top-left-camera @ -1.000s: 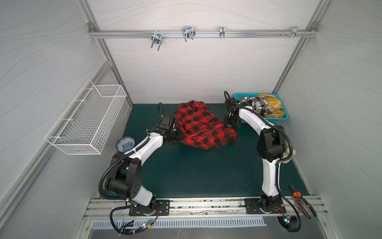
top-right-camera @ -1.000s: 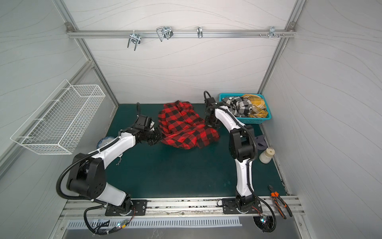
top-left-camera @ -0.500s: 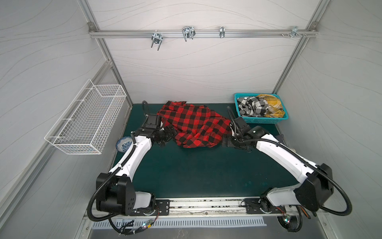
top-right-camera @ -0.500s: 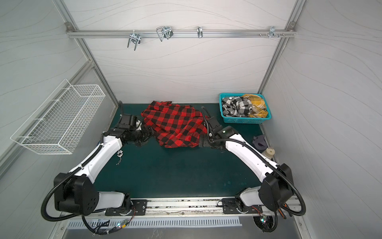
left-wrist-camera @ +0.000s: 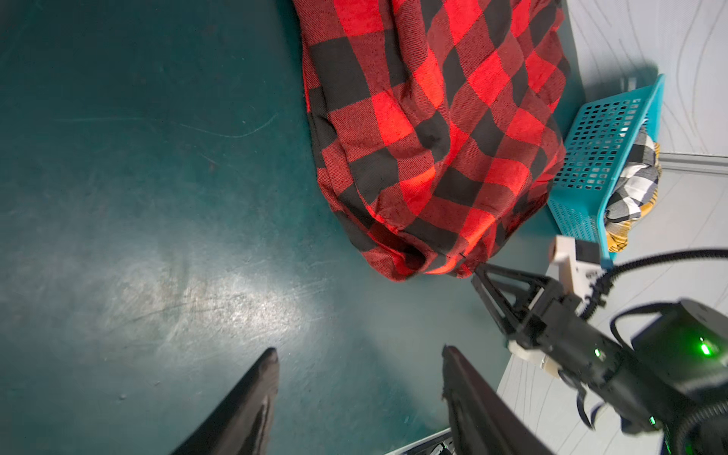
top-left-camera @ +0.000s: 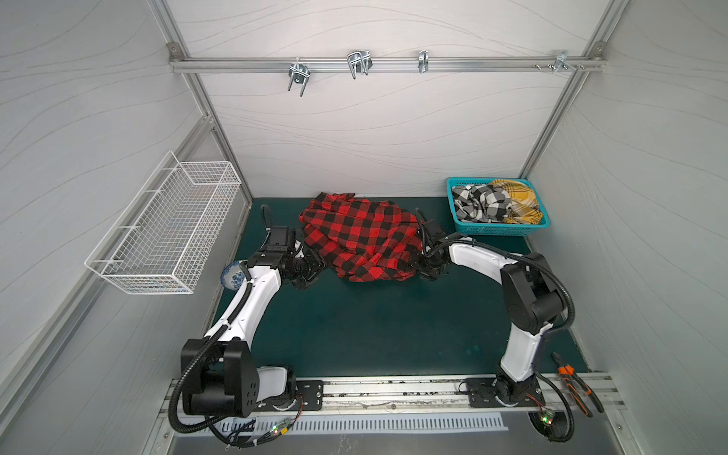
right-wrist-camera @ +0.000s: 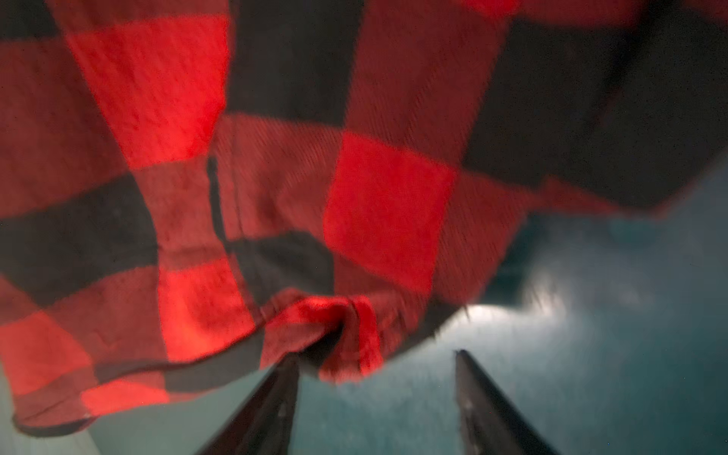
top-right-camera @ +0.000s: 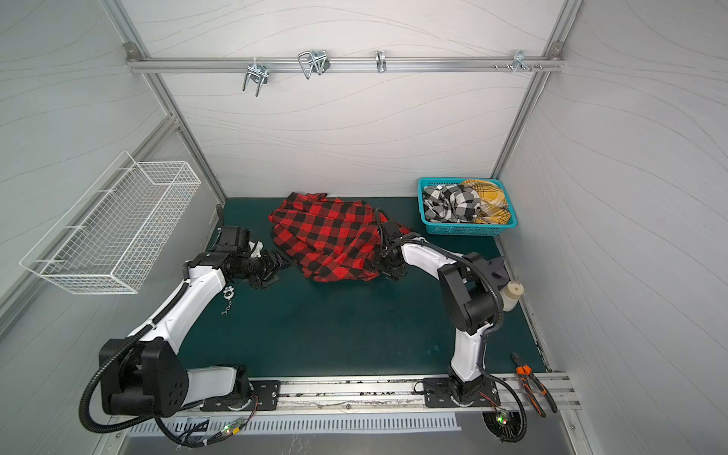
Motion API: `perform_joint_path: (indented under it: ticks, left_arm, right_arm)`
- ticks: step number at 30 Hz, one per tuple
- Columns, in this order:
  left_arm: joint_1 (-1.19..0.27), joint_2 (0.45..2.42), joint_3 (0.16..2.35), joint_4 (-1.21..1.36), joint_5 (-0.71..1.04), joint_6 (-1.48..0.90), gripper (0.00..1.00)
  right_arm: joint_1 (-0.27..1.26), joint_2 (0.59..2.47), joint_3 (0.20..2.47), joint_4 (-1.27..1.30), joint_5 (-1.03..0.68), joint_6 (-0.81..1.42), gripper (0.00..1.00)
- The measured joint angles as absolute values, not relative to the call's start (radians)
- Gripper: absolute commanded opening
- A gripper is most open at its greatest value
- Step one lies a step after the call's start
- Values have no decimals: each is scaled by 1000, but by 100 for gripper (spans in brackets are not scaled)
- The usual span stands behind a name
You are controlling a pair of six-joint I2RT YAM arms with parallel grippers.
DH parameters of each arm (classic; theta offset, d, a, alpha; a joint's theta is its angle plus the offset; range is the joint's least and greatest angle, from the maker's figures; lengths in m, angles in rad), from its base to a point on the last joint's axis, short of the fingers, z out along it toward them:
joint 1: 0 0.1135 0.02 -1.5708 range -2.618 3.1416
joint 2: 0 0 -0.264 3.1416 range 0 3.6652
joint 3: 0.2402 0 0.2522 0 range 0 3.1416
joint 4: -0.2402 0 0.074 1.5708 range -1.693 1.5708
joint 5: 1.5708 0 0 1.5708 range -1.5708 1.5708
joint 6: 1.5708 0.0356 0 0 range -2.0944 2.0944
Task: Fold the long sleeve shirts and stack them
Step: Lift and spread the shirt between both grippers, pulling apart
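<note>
Now, our left fingers [left-wrist-camera: 262, 378] stand parted and empty above the dark green table [top-left-camera: 374, 323]. They are just short of the crumpled red-and-black buffalo-check shirt [top-left-camera: 362, 240], heaped at the back middle. Our right fingers [right-wrist-camera: 281, 382] are spread too, one tip touching a blurred fold of its hem. Beyond, the teal plastic basket [top-left-camera: 492, 229] holds the black-and-white check shirt [top-left-camera: 478, 201] and the mustard-yellow plaid shirt [top-left-camera: 516, 197].

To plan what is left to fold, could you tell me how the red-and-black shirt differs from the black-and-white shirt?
The red-and-black shirt lies out on the green mat; the black-and-white shirt sits in the teal basket. The red-and-black shirt is crumpled in a heap; the black-and-white shirt is bunched up. Both are checked, and neither is folded.
</note>
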State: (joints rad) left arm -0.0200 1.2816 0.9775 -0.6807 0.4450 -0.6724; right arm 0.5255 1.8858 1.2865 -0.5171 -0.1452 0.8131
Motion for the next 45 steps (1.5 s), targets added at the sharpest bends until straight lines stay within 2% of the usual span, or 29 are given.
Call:
perform_joint_path:
  ticks: [4,5,10,16,20,23,28,32,34,39,42,45]
  left_arm:
    - [-20,1270,978,-700,433,-658,63]
    - [-20,1272,978,-705,430,-656,61]
    - [-9,1301,1007,-717,420,-653,54]
    - [20,1324,1079,-733,387,-652,50]
    - [25,1339,1103,-726,362,-650,65]
    - [20,1389,1099,-704,358,-657,65]
    - [-5,1541,1039,-612,366,-662,64]
    - [-23,1666,1025,-562,397,-673,61]
    - [-34,1726,1033,-534,407,-683,58]
    - [-40,1812,1083,-484,422,-713,51]
    - [-40,1834,1119,-449,417,-722,38]
    - [-40,1855,1144,-415,411,-733,18]
  right_arm:
    - [509,1935,1299,-506,-167,845,4]
    - [507,1937,1293,-508,-169,848,0]
    - [490,1883,1240,-556,-162,827,0]
    - [417,1568,1147,-714,-102,721,0]
    - [303,1398,1091,-782,-102,648,0]
    - [241,1371,1045,-813,-132,604,0]
    - [237,1423,981,-820,-179,572,0]
    - [237,1426,953,-820,-196,569,39]
    - [239,1425,944,-817,-201,564,50]
    - [273,1399,907,-820,-197,579,61]
    - [295,1366,872,-811,-204,603,63]
    - [294,1349,820,-790,-226,630,63]
